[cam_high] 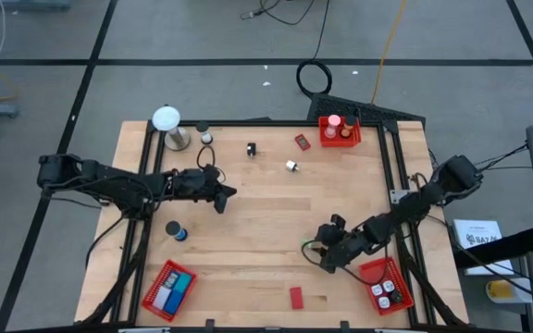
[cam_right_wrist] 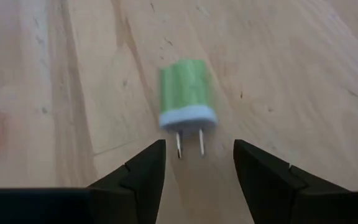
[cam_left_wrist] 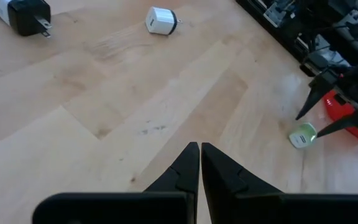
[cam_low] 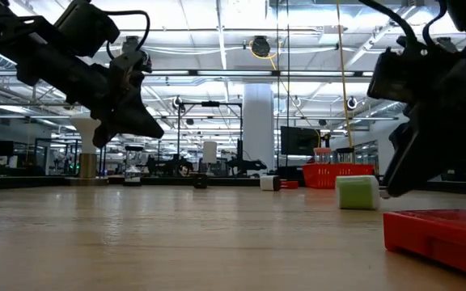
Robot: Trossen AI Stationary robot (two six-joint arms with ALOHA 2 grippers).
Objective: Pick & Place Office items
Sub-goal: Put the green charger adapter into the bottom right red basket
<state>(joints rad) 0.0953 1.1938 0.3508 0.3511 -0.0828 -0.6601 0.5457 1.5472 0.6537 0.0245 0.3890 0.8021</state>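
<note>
From above, the right hand (cam_high: pixel 325 262) hovered by a green plug (cam_high: pixel 315 248) on the desk (cam_high: pixel 266 231) near the red basket (cam_high: pixel 384 283); the left hand (cam_high: pixel 222 196) waited, pinched shut. At the right wrist, fingers (cam_right_wrist: pixel 135 174) stood apart short of its prongs; best advance to straddle the body before squeezing.

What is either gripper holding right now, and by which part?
Nothing is held. The right gripper is open, its fingers short of the green plug lying on the table, prongs toward it. The left gripper is shut and empty above the wood.
</note>
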